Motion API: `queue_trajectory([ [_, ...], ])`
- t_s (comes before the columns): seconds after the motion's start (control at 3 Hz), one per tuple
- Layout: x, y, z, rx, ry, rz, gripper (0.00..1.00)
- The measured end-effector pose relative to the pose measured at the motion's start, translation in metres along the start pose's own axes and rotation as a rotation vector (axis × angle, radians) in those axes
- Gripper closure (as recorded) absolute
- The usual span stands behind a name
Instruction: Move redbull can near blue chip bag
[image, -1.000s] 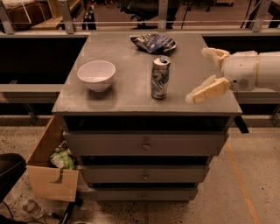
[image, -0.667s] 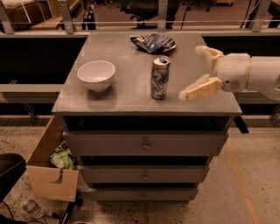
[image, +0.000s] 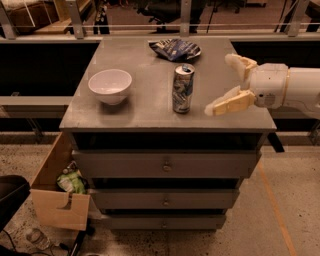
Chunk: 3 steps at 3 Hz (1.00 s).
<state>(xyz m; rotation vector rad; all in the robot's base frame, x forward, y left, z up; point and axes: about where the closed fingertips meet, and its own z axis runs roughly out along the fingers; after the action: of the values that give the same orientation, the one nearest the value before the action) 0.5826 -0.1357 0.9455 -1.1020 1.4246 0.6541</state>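
The redbull can (image: 183, 88) stands upright near the front middle of the grey cabinet top (image: 145, 107). The blue chip bag (image: 174, 49) lies crumpled at the back of the top, behind the can. My gripper (image: 220, 83) comes in from the right, level with the can and a short way to its right. Its two tan fingers (image: 230, 103) are spread wide apart and hold nothing.
A white bowl (image: 110, 85) sits on the left of the top. The cabinet has several drawers (image: 165, 164) below. An open cardboard box (image: 58, 187) with rubbish stands on the floor at the left. A railing runs behind the cabinet.
My gripper has moved left toward the can, staying open. The can, bag and bowl have not moved.
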Motion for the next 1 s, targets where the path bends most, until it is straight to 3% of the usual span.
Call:
queue_trajectory([
  [0.67, 0.022, -0.012, 0.055, 0.017, -0.126, 0.053, 0.00],
  [1.0, 0.024, -0.020, 0.076, 0.006, -0.157, 0.057, 0.00],
])
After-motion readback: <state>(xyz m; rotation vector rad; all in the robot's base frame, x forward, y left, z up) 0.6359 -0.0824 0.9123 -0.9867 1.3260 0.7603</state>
